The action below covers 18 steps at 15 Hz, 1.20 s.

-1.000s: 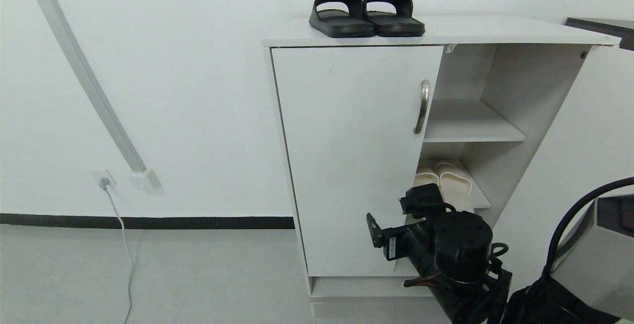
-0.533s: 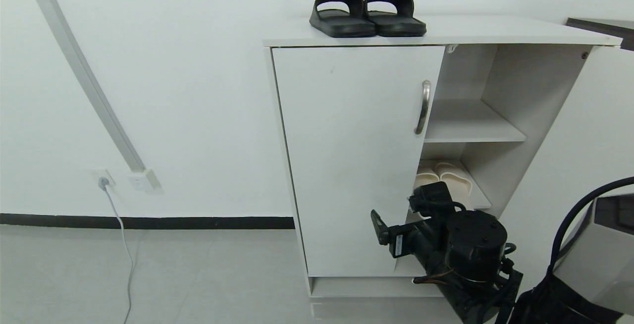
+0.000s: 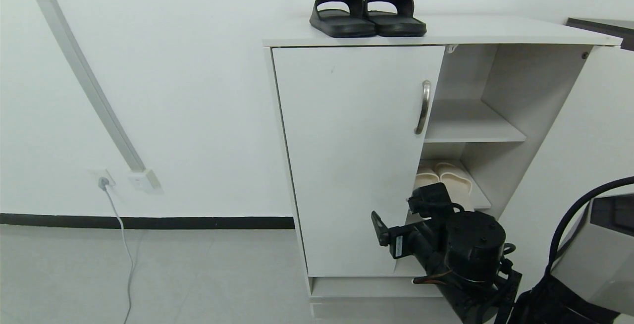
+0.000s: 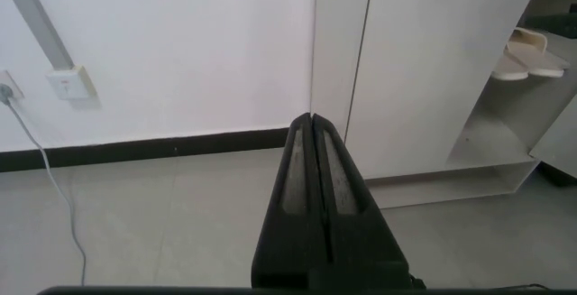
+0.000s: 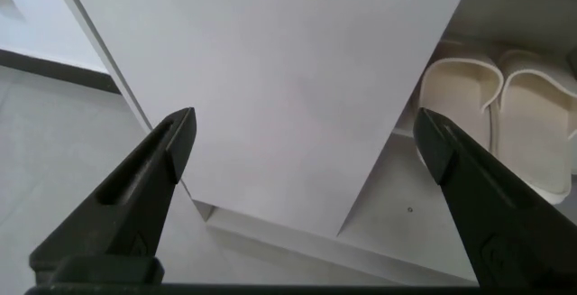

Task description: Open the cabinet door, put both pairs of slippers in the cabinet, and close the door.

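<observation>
A pair of black slippers (image 3: 367,13) stands on top of the white cabinet (image 3: 495,29). Its left door (image 3: 351,160) is closed and its right door (image 3: 584,140) is swung open. A cream pair of slippers (image 3: 448,178) lies on the lower shelf inside, also in the cream slippers (image 5: 496,106) and cream slippers (image 4: 532,47) wrist views. My right gripper (image 3: 401,212) hangs open low in front of the left door's edge, holding nothing; the right gripper (image 5: 302,133) faces the door and the shelf. My left gripper (image 4: 311,128) is shut and empty, above the floor left of the cabinet.
The upper shelf (image 3: 470,126) is bare. A metal handle (image 3: 422,107) is on the closed door. On the wall to the left are a slanted cable duct (image 3: 79,66), a socket (image 3: 103,181) and a cord hanging to the floor. A dark table edge (image 3: 602,27) shows far right.
My right gripper has not moved, staying open. The slippers and doors have not moved.
</observation>
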Available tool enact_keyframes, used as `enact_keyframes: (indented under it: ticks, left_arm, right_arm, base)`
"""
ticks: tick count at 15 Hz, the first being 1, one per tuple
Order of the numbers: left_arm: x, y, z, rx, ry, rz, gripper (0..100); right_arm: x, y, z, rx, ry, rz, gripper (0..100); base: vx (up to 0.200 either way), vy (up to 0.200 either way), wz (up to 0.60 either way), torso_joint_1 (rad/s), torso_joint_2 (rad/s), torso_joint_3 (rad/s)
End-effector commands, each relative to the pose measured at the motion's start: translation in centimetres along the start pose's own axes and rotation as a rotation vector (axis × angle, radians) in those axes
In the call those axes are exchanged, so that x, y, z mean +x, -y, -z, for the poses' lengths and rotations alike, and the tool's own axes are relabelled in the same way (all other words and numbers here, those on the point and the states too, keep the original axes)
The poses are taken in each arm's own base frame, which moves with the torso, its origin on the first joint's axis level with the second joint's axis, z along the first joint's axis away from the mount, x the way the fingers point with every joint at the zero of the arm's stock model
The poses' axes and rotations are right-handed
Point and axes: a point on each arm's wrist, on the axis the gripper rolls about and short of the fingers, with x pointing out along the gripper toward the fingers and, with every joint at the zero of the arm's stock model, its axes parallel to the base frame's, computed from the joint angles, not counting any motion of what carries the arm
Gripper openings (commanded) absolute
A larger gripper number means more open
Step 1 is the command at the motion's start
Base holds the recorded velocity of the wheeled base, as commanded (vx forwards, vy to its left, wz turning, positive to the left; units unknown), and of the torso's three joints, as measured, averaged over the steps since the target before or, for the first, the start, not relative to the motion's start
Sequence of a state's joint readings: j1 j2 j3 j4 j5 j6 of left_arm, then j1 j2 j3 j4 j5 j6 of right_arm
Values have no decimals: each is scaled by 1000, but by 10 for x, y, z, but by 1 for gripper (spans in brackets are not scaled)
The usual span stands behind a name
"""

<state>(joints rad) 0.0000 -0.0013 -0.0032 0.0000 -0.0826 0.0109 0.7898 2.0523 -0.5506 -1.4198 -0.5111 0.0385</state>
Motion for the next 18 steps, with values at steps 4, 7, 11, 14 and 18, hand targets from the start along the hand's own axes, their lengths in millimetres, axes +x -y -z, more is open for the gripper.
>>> enact_keyframes:
  ticks: [4,7,11,14,18]
  left_arm:
    - [0,0,0,0,-1,0,0]
    - [0,0,0,0,-1,0,0]
    - [0,0,0,0,-1,-1,0]
    - [0,0,0,0,-1,0,0]
    - [0,0,0,0,-1,0,0]
  right_arm:
    - [-1,-1,2,-6,-7,-5,100]
    - [-2,-1,2,-7,-9,-6,100]
    - [-2,-2,2,-7,-9,-8,100]
    - [-2,-2,2,-8,-10,-8,100]
    - [-2,-2,2,-9,-11,-8,100]
  base:
    - [0,0,0,4,-78,-78]
    - [0,0,0,35,-382,-326]
    - [0,0,0,88,-438,-349]
    - [0,0,0,133,-461,-339]
    - [0,0,0,157,-477,-326]
